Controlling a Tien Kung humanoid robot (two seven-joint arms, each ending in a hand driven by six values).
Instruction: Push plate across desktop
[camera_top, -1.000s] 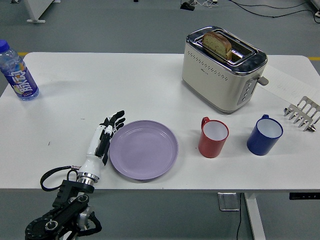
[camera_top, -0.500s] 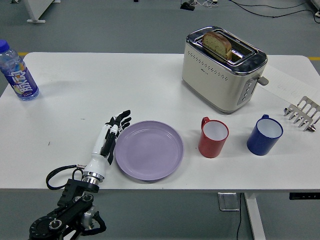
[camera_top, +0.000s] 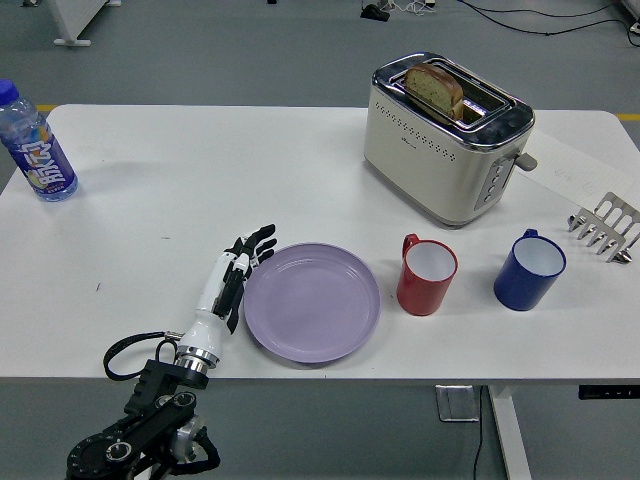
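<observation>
One hand (camera_top: 232, 282), our left, lies flat with fingers extended against the purple plate (camera_top: 312, 301) just right of it; we should push steadily, stopping short of the red mug (camera_top: 427, 274).

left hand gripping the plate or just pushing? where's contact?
Nothing is held. The left hand lies flat, fingers extended, its side against the purple plate's left rim.
</observation>
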